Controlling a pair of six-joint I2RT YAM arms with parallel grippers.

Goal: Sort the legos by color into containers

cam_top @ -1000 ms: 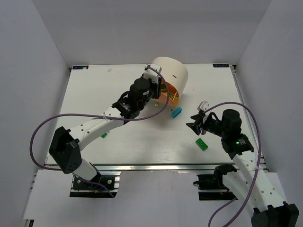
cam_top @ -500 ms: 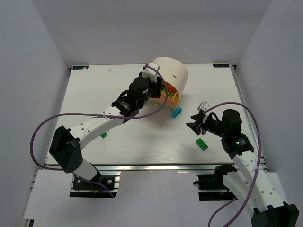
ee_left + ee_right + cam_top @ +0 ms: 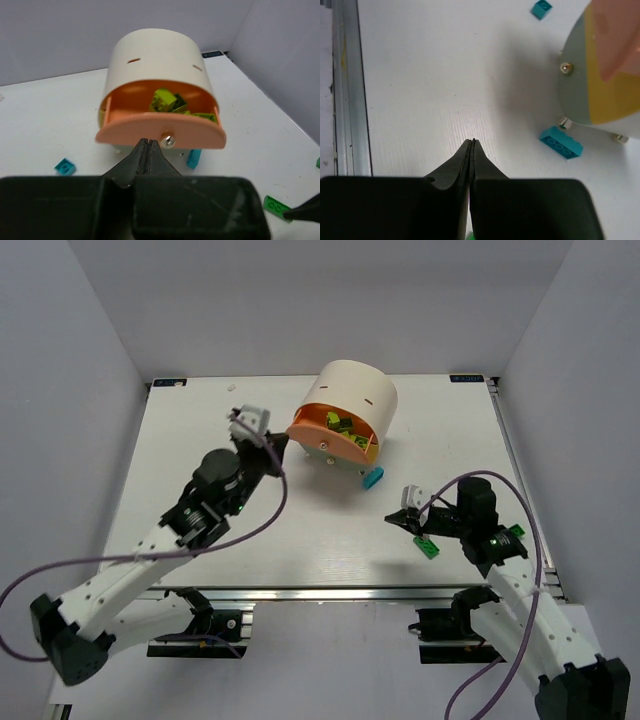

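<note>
The cream drum (image 3: 358, 395) stands at the back, its peach top drawer (image 3: 322, 433) pulled open with lime and dark green legos (image 3: 168, 100) inside. My left gripper (image 3: 283, 444) is shut and empty, held high above the table, back from the drum. A teal lego (image 3: 372, 477) lies by the drum's foot. A green lego (image 3: 428, 547) lies under my right gripper (image 3: 394, 517), which is shut and empty over bare table (image 3: 472, 141). Another small teal lego (image 3: 65, 166) lies to the left.
The drum's lower drawers show a yellow band (image 3: 607, 95) and a knob (image 3: 564, 67). The long teal lego (image 3: 561, 142) lies by the drum's small feet. A metal rail (image 3: 347, 90) runs along the table's near edge. White walls enclose the table.
The left arm has pulled back from the drum to the near left, uncovering the open peach drawer. Both grippers have shut. The right gripper has dropped toward the green lego.
</note>
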